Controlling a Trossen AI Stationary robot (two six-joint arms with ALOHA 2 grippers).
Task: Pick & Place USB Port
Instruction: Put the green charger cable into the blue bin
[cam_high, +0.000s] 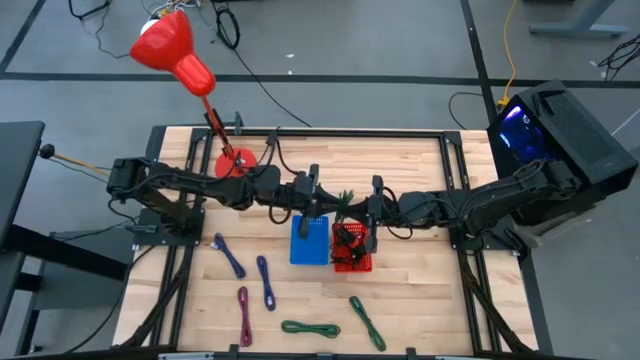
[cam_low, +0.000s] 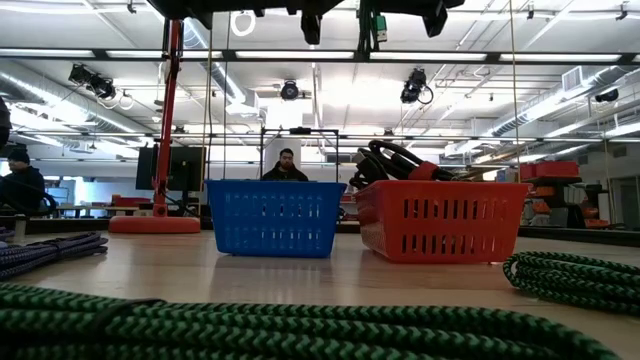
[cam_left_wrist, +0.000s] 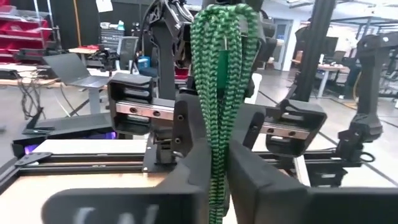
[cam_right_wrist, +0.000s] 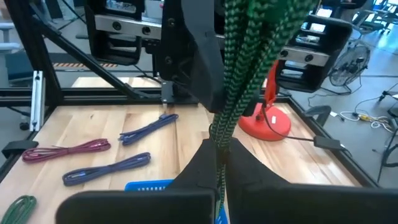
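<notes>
A coiled green braided cable (cam_high: 340, 197) is held in the air between my two grippers, above the blue basket (cam_high: 310, 241) and the red basket (cam_high: 352, 250). My left gripper (cam_left_wrist: 217, 183) closes on its middle. My right gripper (cam_right_wrist: 217, 171) is shut on the same part, right beside the left gripper's fingers. The two grippers face each other over the table's middle, my left gripper (cam_high: 318, 202) toward the left and my right gripper (cam_high: 368, 207) toward the right. The red basket holds dark and red cables (cam_low: 400, 160). My left gripper pinches the green cable's bundled strands (cam_left_wrist: 219, 149) between its two fingers, several strands together. The fingers come level from the table's left. The cable is held right beside the other gripper's fingers, clear of the table and the baskets. My right gripper pinches the same bundle (cam_right_wrist: 221, 134) between its two fingers, several strands together. The fingers come level from the table's right. The cable is held right beside the left gripper's fingers, lifted clear.
Loose coiled cables lie on the table's near half: two blue ones (cam_high: 230, 256) (cam_high: 266, 283), a maroon one (cam_high: 245, 316) and two green ones (cam_high: 310, 327) (cam_high: 367, 322). A red stand with a red cone (cam_high: 235, 160) stands at the far left. People sit in the room beyond.
</notes>
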